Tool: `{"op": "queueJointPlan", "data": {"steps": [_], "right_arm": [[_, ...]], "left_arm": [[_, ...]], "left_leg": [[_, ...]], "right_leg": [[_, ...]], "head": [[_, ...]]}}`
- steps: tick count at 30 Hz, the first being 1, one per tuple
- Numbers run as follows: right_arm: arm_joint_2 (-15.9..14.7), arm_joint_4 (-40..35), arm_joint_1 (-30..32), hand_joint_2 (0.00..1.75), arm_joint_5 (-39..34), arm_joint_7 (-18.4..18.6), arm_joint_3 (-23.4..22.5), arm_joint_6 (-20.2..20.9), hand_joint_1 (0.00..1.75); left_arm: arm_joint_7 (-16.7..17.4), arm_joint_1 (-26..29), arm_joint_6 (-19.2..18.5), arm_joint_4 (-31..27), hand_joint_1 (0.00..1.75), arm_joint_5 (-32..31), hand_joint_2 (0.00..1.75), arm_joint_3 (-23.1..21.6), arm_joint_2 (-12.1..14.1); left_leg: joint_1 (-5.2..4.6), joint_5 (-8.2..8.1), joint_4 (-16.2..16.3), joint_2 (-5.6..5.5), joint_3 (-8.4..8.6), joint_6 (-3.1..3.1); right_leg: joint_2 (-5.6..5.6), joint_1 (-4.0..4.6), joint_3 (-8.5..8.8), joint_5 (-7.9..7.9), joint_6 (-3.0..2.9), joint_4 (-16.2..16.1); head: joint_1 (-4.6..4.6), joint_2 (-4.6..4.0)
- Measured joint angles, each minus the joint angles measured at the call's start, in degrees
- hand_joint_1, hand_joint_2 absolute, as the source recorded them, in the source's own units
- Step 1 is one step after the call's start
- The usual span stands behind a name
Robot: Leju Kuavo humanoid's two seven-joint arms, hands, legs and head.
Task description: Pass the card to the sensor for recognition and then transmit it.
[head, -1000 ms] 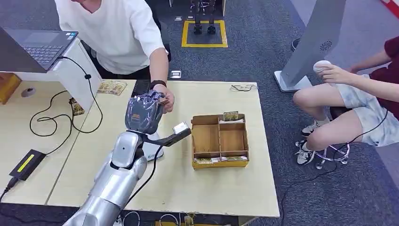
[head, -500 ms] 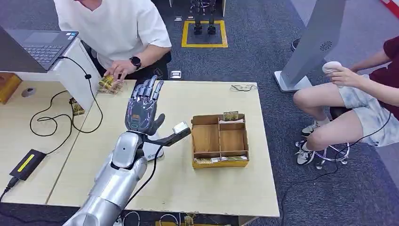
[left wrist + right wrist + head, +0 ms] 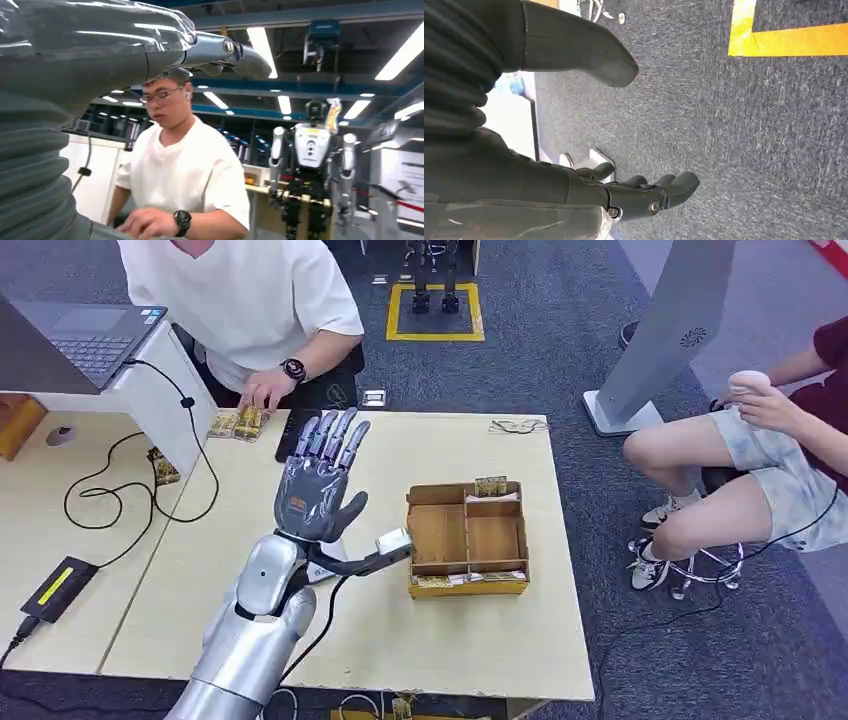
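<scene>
Card: no longer with the robot. A second ago a person's hand was on the fingertips of the raised left hand, with the card between them. Half a second ago that hand was already back at the far table edge. Now the person's hand (image 3: 262, 392) rests on a small pile of cards (image 3: 240, 424), beyond the fingertips and off to their left, well apart from them. The pile shows as flat tan-and-gold pieces in a short row. Too small to tell which one is the passed card.

Left hand (image 3: 318, 480): upright, palm away from the camera, fingers (image 3: 340, 436) spread and straight, thumb out toward the tray, nothing held. Since half a second ago it has drifted slightly toward the tray, and its fingers are wider apart.

Sensor (image 3: 394, 541): pale head on a dark arm, just below the thumb, between the palm and the tray. It sits a little lower and nearer the tray than before.

Tray (image 3: 467, 589): brown, divided into compartments, on the thumb side of the hand, unmoved. More cards stand in its far compartment and lie along its near slot.

Table (image 3: 460, 640): pale wood. A black cable loops on it on the side away from the thumb.

Right hand (image 3: 644, 192): hanging over grey carpet (image 3: 734, 130), fingers loosely extended and slightly apart, empty.
</scene>
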Motion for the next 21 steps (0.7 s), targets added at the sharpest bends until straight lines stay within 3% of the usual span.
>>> {"op": "queueJointPlan", "data": {"steps": [13,21], "right_arm": [[1.4,-3.6,0.0,1.75,0.0,1.7,-1.9,1.3,0.0],[2.0,-5.2,0.0,1.75,0.0,1.8,-3.0,1.7,0.0]], "left_arm": [[-8.5,6.5,-1.1,-6.9,0.0,10.4,1.75,-0.7,-1.2],[-13.2,10.4,-2.4,-8.8,0.0,14.9,1.75,-5.4,-1.1]], "left_leg": [[0.0,-0.01,0.0,0.01,-0.01,0.01],[0.0,-0.01,0.0,0.01,-0.02,0.01]], "right_leg": [[0.01,0.0,-0.03,-0.01,0.0,0.0],[0.01,0.0,-0.03,-0.01,0.01,0.0]], "head": [[-0.02,0.0],[-0.02,0.0]]}}
